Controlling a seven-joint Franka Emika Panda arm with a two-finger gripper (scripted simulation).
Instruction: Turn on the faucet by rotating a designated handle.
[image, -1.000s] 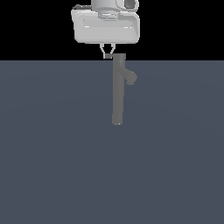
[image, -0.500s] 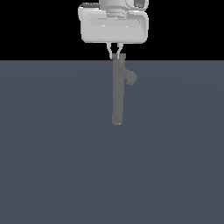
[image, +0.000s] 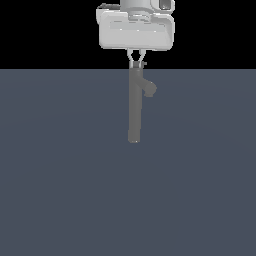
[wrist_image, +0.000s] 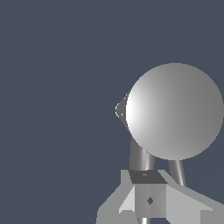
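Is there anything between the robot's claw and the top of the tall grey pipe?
No. In the exterior view the white gripper sits right at the top of the tall matte grey cylindrical faucet, with nothing in between.

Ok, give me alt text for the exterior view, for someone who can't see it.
A white gripper hangs directly over the top of a tall grey faucet standing on a dark blue-grey floor. A short spout branches toward the exterior view's right near the top.
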